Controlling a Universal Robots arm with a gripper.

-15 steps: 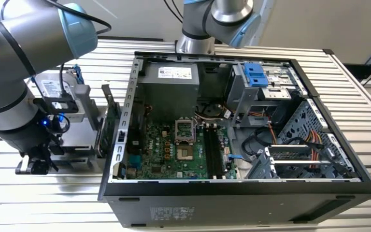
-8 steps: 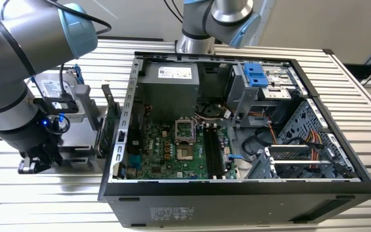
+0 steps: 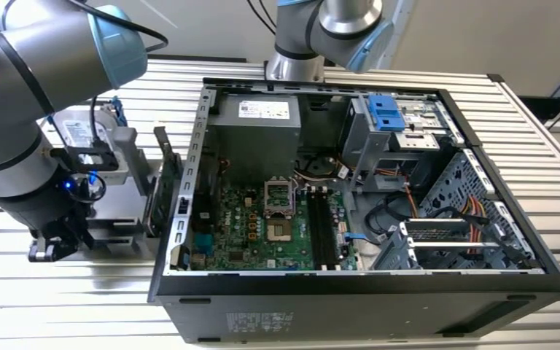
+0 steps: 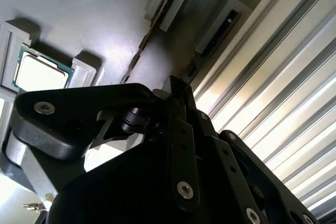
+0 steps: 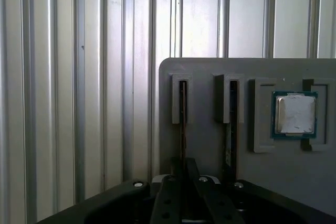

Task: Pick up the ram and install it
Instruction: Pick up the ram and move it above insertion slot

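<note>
- The ram (image 5: 182,103) is seen edge-on, standing in a narrow slot of a grey holder (image 5: 205,72); in the second wrist view it (image 4: 149,35) appears as a thin brownish line in that same slot of the holder (image 4: 79,14).
- The pincer (image 5: 184,169) is held right at the ram's near end, in line with the stick; it is clenched.
- A second slot (image 5: 231,103) is set just beside the first, and a square silver processor chip (image 5: 294,114) is seated in a recess beyond it.
- The holder is carried on a ribbed metal surface (image 5: 79,77).
- In the exterior view the pincer (image 3: 55,248) is found low at that view's left, well apart from the open computer case (image 3: 358,281).
- Inside the case, long black slots (image 3: 324,230) are seen on the motherboard (image 3: 251,226).
</note>
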